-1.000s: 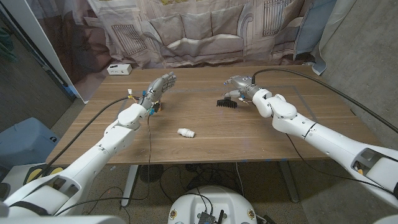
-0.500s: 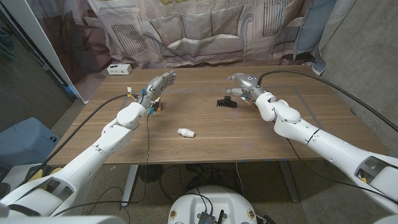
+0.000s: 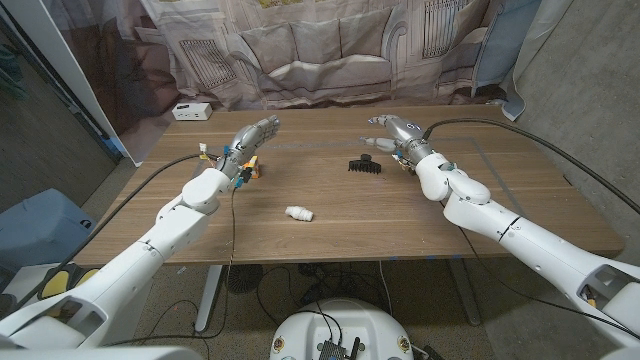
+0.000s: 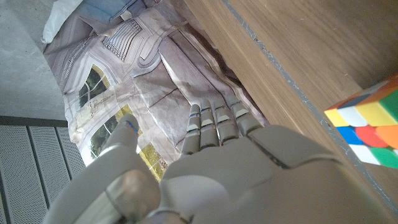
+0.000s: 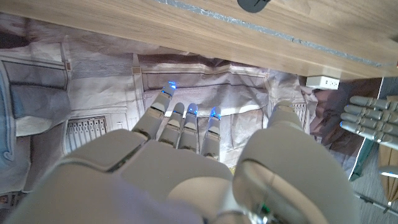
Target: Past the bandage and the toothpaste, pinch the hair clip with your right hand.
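The black hair clip lies on the wooden table, right of the middle. My right hand hangs above the table just behind and to the right of the clip, fingers spread and holding nothing; it does not touch the clip. In the right wrist view the right hand points past the table edge, with a dark shape, likely the clip, at the picture's edge. A small white roll-like object, perhaps the bandage, lies nearer the front. My left hand stands raised at the left with straight fingers, empty.
A colourful puzzle cube sits on the table by my left hand. A white box stands at the far left corner. A printed curtain hangs behind the table.
My right hand has lifted off from over the hair clip and drawn back and slightly right, fingers still open. The clip stays in place. The left hand has barely moved.
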